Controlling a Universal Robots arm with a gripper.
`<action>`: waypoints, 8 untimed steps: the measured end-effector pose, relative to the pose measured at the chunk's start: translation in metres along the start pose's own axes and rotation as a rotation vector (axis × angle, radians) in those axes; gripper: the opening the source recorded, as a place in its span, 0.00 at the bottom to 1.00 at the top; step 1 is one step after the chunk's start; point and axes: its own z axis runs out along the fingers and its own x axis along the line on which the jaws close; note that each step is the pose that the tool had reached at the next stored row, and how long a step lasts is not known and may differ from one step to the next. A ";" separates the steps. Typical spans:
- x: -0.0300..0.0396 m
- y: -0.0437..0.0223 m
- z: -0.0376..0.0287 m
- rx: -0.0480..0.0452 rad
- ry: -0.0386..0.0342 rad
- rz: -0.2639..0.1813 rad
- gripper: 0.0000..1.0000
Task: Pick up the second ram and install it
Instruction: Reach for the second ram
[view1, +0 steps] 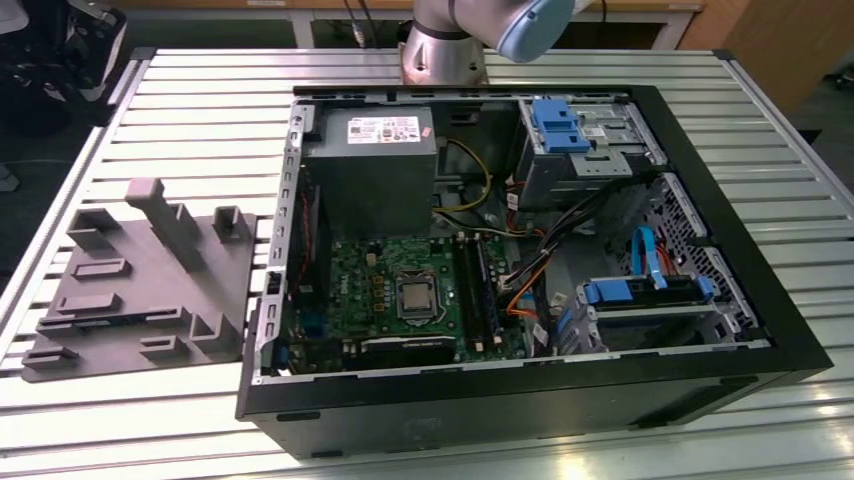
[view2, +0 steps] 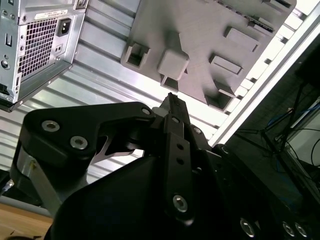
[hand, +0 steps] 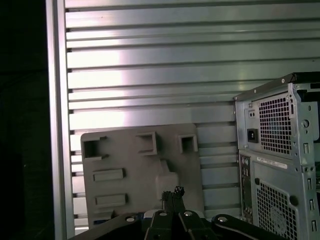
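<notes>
the gripper (view2: 172, 98) hangs high above the slatted worktop (view1: 200, 80), clenched: in both wrist views its fingertips meet with nothing between them, so no part is carried at this moment. directly below the fingertips lies the grey tray (hand: 130, 160), set flat near the worktop edge at the exterior view's left; its raised blocks and pockets serve as fixed seats that present parts upright for a repeatable pinch, and here one long holder has a thin dark stick standing in it. the computer case (view1: 534, 400) lies on its side at the middle of the worktop, just beside the tray, with the open side up so that the motherboard (view1: 367, 285) faces the arm (view1: 454, 40) and vertical insertion is possible. the second ram (view1: 481, 285) is judged to be the thin dark strip standing on edge in the tray's long holder; the slot bank is just beside the square silver chip (view1: 416, 297), on the chip's side toward the exterior view's right. with the claw closed on nothing, well apart from the slots, the installation appears not to have begun
</notes>
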 end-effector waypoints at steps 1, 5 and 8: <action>0.0005 -0.0003 0.0001 0.0000 0.0000 0.000 0.11; 0.0021 -0.0011 0.0003 0.0001 0.0001 0.000 0.11; 0.0032 -0.0018 0.0004 0.0001 0.0001 0.000 0.11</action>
